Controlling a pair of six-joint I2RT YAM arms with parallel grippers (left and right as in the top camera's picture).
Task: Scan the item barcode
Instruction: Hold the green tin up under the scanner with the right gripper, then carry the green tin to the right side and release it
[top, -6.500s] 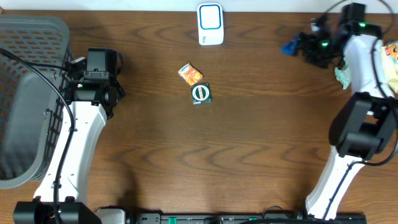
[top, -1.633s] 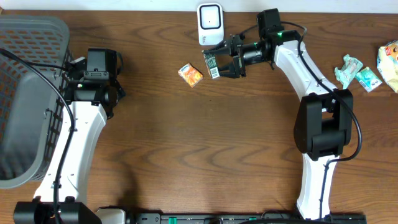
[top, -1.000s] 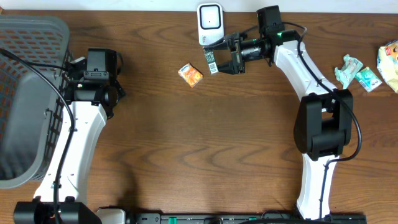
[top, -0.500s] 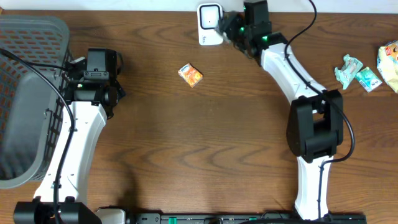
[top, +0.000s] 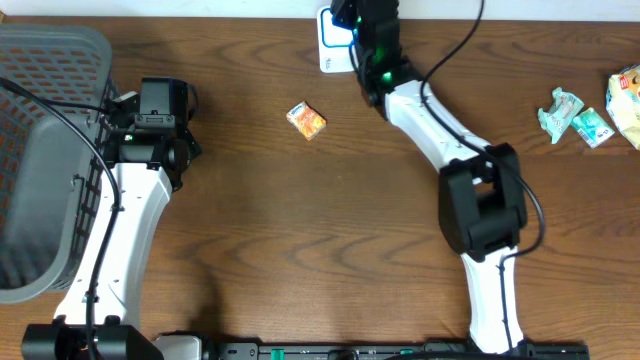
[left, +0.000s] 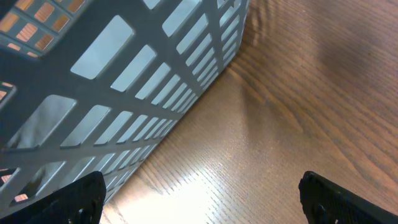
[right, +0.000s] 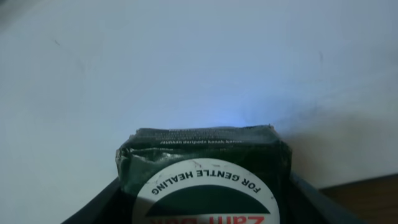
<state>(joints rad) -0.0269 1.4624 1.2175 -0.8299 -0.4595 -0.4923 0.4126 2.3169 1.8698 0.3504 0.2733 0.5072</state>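
Right wrist: right end effector (right: 202, 208) pinches dark packet (right: 202, 158) (white wall (right: 186, 62) behind); left end effector (left: 202, 199) spread.

Right hand (right: 202, 208), green packet (right: 202, 163) in grip, now over scanner (top: 328, 54).

basket (top: 40, 150): far left
scanner (top: 330, 52): back centre
box (right: 202, 168): in right gripper (right: 202, 202), above scanner
packet (top: 306, 120): front-left of scanner
wrappers (top: 575, 115): far right
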